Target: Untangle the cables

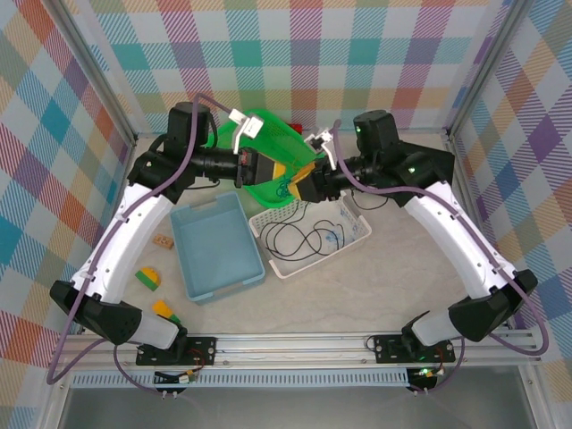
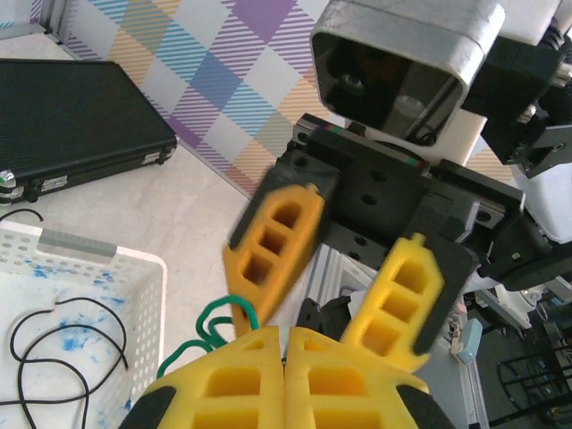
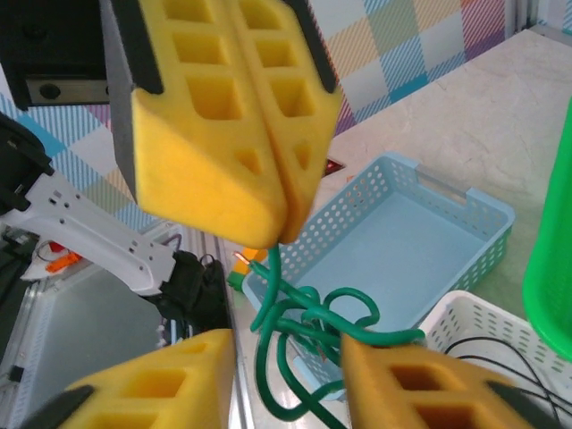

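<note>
The dark green cable (image 3: 304,331) hangs in a loose knot of loops just above the far edge of the white basket (image 1: 362,230). Its top strand is pinched by the left fingers (image 3: 206,152), which are pressed tight together. The right fingers (image 3: 420,380) stand spread on either side of the loops, not closed on them. Down in the white basket, the black cable (image 1: 299,239) lies in slack curls. Around it is the pale marbled table (image 1: 357,295), with a blue basket (image 1: 219,246) left of the white one and a green bin (image 1: 268,134) behind it. Pastel plaid walls (image 1: 313,54) stand all round.
</note>
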